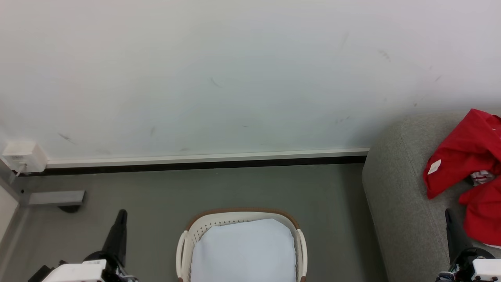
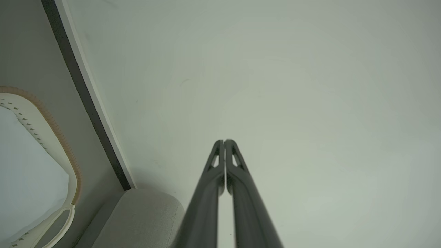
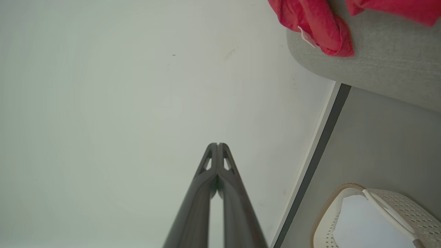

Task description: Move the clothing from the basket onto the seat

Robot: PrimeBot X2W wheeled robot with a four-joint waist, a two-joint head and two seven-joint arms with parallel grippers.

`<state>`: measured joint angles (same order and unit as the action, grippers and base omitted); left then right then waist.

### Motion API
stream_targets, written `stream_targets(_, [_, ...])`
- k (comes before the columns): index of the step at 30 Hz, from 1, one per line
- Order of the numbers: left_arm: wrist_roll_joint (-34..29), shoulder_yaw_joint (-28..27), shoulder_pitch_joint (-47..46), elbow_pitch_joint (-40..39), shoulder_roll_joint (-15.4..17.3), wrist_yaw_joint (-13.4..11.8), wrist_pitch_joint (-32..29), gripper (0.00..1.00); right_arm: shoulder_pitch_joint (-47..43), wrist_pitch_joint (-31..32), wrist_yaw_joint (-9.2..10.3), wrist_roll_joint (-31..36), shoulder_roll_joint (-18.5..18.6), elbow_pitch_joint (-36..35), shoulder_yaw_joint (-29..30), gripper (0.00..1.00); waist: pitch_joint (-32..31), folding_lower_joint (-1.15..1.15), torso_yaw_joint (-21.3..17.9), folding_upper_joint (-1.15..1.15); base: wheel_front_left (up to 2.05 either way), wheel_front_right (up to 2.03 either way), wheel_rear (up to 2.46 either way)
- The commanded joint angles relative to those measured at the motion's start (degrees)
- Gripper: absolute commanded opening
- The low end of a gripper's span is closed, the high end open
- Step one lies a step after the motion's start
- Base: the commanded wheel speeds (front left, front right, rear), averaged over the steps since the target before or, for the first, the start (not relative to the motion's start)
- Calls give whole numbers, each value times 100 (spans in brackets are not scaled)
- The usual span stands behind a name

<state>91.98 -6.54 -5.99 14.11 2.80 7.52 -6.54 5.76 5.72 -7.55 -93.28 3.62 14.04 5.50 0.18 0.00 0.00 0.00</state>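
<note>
Grey floor [image 1: 156, 188]: crumpled red clothing [image 1: 465, 156] on fabric seat [image 1: 395, 203], right of oval perforated basket [image 1: 242, 212] lying near-far. Left hand [image 1: 122, 213], right hand [image 1: 447, 212] closed, empty.

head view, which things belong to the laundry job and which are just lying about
Job:
- red clothing, lying on the grey seat
- basket

Lying about:
- white liner sheet in the basket
- white wall box
- grey floor bracket
</note>
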Motion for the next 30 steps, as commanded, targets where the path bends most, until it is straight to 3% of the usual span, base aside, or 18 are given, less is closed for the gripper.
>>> stream_targets(1, [76, -3, -46, -18, 15, -6, -23, 0, 61, 11, 12, -1, 8, -20, 12, 0, 0, 0, 0, 0, 0, 0, 0])
stream_targets(30, [78, 0, -44, -19, 15, -6, -22, 0, 66, 41, 12, 44, -21, -16, 50, 0, 0, 0, 0, 0, 0, 0, 0])
